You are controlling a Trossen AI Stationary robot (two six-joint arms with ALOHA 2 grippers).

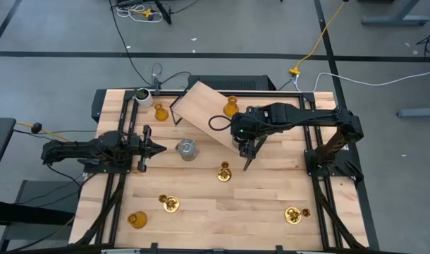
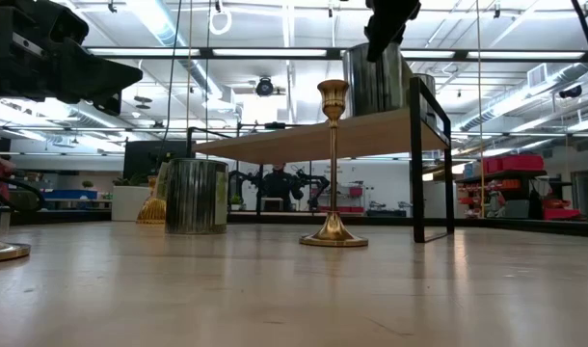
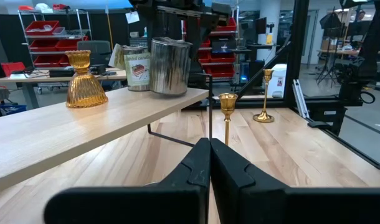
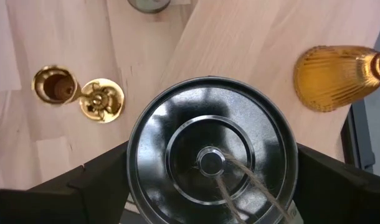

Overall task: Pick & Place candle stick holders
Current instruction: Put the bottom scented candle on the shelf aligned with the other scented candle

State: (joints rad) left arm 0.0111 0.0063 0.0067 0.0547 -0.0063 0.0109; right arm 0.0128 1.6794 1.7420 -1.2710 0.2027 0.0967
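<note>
While the right tool [image 4: 209,180] straddles it open, silver-grey metal cylinder holder [image 4: 212,155] at frame centre looks rigid, slick: grip its sides.

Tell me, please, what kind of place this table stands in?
Probably a robotics lab or workshop. The wooden table stands on a grey concrete floor with loose cables, and beyond it show racks of red storage bins, strip ceiling lights and other desks with equipment.
</note>
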